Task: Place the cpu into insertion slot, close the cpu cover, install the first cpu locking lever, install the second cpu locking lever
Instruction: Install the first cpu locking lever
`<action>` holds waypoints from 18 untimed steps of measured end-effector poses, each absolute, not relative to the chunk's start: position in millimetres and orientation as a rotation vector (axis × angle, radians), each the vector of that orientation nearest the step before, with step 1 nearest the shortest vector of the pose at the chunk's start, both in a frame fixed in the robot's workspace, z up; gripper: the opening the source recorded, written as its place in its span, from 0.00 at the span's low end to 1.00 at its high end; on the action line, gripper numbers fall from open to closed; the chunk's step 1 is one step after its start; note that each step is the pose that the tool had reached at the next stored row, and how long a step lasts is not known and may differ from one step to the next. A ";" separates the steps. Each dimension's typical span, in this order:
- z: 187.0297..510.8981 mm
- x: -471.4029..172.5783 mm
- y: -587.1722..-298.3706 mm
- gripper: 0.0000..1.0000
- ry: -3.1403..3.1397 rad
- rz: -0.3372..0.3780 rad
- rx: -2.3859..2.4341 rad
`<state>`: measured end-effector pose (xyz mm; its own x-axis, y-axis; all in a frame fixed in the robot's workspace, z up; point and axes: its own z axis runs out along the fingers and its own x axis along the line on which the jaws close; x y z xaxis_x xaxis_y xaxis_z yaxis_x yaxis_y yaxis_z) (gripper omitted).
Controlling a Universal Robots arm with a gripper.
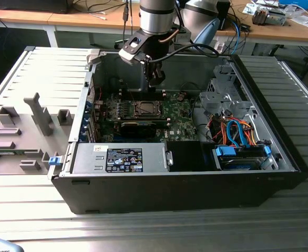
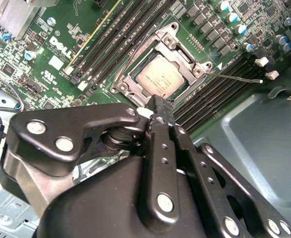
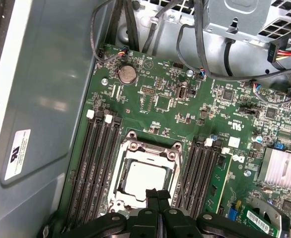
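The gripper's own body hides a large part of the second wrist view, and its dark links cover the side of the socket nearest to them. In both wrist views the fingertips stand over one edge of the cpu cover (image 3: 148,150). In the exterior view the insertion slot (image 1: 145,108) is only a small dark square on the green circuit board (image 3: 185,114) inside the open computer case (image 1: 196,194), and the contacts of the slot are hidden.

The cpu (image 2: 161,75) lies flat in the slot, with its silvery top showing through the square window of the cover. The cover lies down over it like a frame. A thin metal rod (image 2: 235,77) goes from the side of the socket out across the row of black slots (image 3: 98,163); whether it is latched is hard to make out.

The gripper (image 3: 158,194) is narrow, its two fingers pressed together with nothing seen between them. It is in the air a little above the cpu, over the edge of the cover. In the exterior view it hangs above the slot.
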<state>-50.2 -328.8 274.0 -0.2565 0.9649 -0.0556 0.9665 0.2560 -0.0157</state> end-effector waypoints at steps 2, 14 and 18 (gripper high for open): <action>274.0 -50.2 -328.8 0.11 2.464 -0.072 1.892; 274.0 -50.2 -328.9 0.11 2.506 -0.071 1.834; 274.0 -50.2 -328.9 0.11 2.513 -0.070 1.823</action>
<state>-50.2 -328.9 274.0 -0.3103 0.9490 -0.0556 0.9506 0.3099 -0.0157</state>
